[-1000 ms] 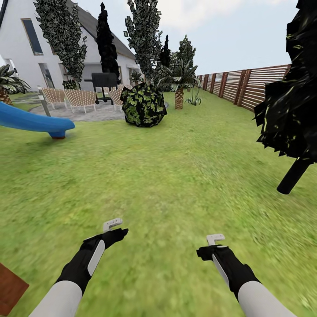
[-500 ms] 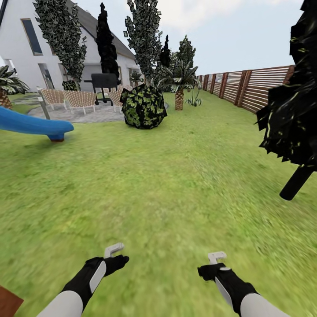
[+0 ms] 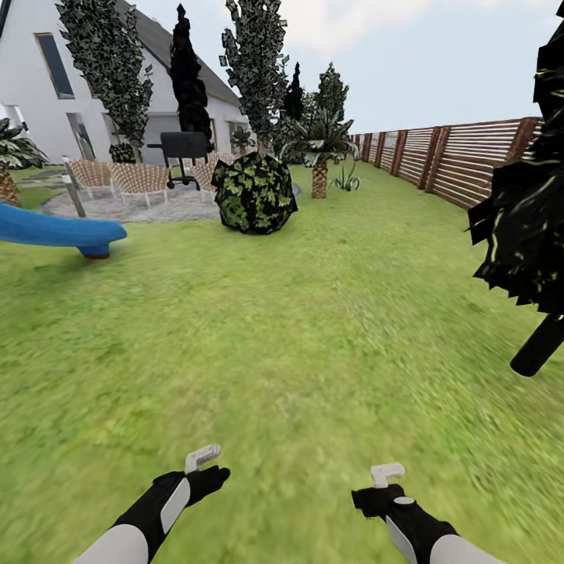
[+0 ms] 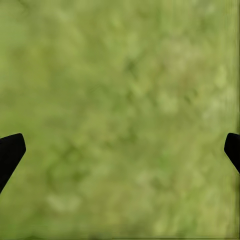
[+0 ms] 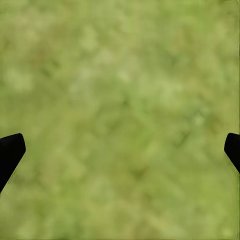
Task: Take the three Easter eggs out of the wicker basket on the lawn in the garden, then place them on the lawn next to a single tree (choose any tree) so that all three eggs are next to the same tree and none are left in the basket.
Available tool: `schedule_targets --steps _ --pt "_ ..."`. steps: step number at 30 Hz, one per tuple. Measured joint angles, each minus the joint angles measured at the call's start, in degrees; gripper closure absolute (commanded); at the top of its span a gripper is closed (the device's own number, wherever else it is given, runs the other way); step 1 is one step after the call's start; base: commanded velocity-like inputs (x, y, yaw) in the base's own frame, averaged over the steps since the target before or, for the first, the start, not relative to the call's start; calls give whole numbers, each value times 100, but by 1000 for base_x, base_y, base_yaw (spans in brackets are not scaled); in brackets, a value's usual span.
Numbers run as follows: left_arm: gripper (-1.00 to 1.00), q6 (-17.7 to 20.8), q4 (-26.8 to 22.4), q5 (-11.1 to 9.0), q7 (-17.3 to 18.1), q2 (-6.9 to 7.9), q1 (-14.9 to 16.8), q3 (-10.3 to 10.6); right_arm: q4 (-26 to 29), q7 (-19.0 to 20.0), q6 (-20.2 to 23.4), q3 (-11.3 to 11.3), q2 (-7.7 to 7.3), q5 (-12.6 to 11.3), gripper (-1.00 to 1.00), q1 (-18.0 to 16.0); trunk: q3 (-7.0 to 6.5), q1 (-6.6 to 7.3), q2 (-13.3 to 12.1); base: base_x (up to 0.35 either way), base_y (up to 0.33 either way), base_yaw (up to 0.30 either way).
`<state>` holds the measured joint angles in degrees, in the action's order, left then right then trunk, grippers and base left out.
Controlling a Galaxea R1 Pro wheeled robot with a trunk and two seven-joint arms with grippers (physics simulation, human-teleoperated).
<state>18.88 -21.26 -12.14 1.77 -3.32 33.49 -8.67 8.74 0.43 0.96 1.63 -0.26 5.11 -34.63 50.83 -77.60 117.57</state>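
A: Searching; wide green grass lawn (image 3: 313,313), no basket or eggs visible.
B: Left gripper (image 3: 205,464) and right gripper (image 3: 384,479) spread wide, empty (over grass). Next: find the basket.

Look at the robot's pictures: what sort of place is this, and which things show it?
A back garden, it seems: a wide lawn bounded by a slatted wooden fence, with a white house, patio chairs and a blue slide.
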Motion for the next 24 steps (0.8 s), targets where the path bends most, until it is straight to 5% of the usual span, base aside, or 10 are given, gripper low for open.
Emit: schedule_targets --steps 12,24 --pt "-100 -704 814 3 -2 9 0 -2 -344 -26 -129 1 -5 6 -100 9 -215 264 -481 324 0 0" --pt "-100 -979 1423 3 2 21 -1 -2 -608 12 -1068 2 -15 7 -100 260 -431 527 -962 324 0 0"
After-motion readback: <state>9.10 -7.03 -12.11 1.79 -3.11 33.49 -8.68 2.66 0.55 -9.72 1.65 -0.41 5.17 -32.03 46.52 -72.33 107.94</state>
